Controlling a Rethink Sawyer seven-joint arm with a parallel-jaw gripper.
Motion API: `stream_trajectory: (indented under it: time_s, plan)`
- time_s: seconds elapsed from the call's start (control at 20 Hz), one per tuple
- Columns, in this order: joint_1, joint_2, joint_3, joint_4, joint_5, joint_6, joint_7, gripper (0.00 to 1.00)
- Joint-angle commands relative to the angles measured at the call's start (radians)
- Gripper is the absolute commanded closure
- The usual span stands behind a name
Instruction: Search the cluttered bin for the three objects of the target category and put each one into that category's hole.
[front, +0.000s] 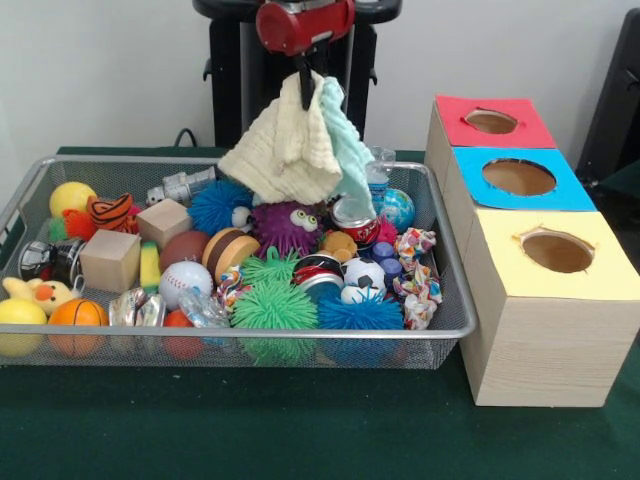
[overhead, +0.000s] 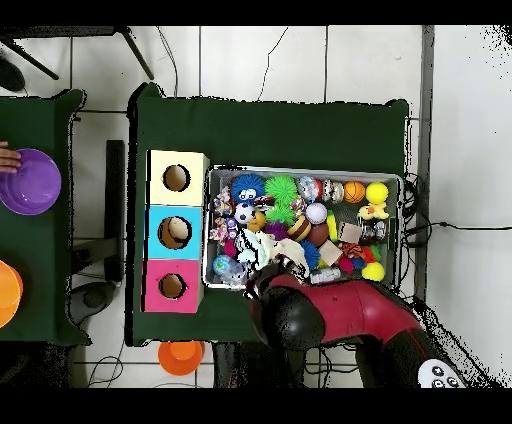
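The wire mesh bin (front: 250, 333) holds a heap of toys; it also shows in the overhead view (overhead: 305, 171). My gripper (front: 305, 85) hangs over the bin's far middle, shut on a pale yellow and mint cloth (front: 290, 150) that dangles above the toys. A yellow duckling (front: 40, 293) lies at the bin's near left. An orange black-striped toy (front: 108, 211) lies at the far left. I cannot make out a third stuffed animal. The red-surround hole (front: 491, 121) is the farthest on the wooden box, right of the bin. In the overhead view my arm (overhead: 330, 320) hides the gripper.
The blue-surround hole (front: 518, 177) and the yellow-surround hole (front: 557, 252) sit nearer on the same box. Green, blue and purple puffer balls (front: 273, 305), wooden cubes (front: 110, 260) and balls crowd the bin. A person's hand (overhead: 6, 157) and a purple bowl (overhead: 30, 180) show on a side table.
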Motion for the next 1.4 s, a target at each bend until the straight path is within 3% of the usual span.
stream_trajectory:
  time_s: [0.05, 0.15, 0.2, 0.85, 1.15, 1.4]
  plan:
    - [0.029, 0.012, -0.067, -0.031, 0.030, -0.041, 0.215, 1.00]
    - [0.033, 0.015, -0.071, -0.036, 0.034, -0.039, 0.212, 1.00]
    - [0.037, 0.015, -0.075, -0.038, 0.040, -0.038, 0.208, 0.00]
    - [0.053, 0.029, -0.093, -0.041, 0.052, -0.043, 0.203, 0.00]
    - [0.057, 0.111, -0.167, -0.139, -0.025, 0.067, 0.136, 0.00]
    - [0.035, 0.140, -0.177, -0.183, -0.045, 0.100, 0.069, 0.00]
